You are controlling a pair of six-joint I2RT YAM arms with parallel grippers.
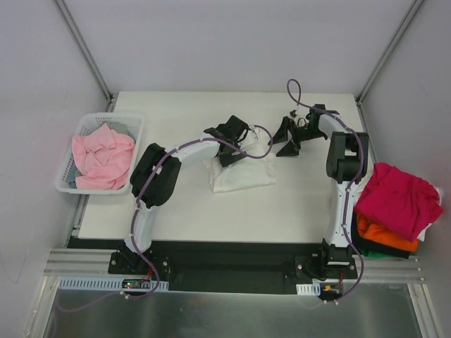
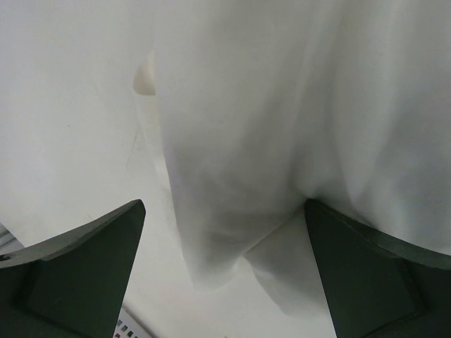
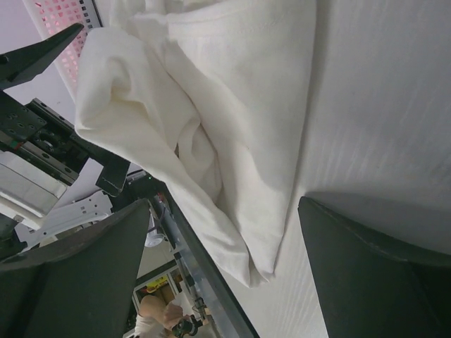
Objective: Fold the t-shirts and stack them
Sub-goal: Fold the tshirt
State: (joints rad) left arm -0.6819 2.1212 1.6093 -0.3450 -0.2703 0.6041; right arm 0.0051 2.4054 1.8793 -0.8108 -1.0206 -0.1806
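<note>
Folding the tee point(image 1: 243, 174) on the table point(image 1: 183, 211): my left gripper point(image 2: 222, 211) and right gripper point(image 3: 224, 208) gape wide, empty; next, I judge, pinch an edge.

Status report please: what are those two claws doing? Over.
Left gripper open, low over white t-shirt. Right gripper open, empty, beside it. Shirt bunched, not stacked. Nothing blocking.

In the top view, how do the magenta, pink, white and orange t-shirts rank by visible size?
1. magenta t-shirt
2. pink t-shirt, only slightly smaller
3. white t-shirt, partly under the left arm
4. orange t-shirt, mostly covered
</note>
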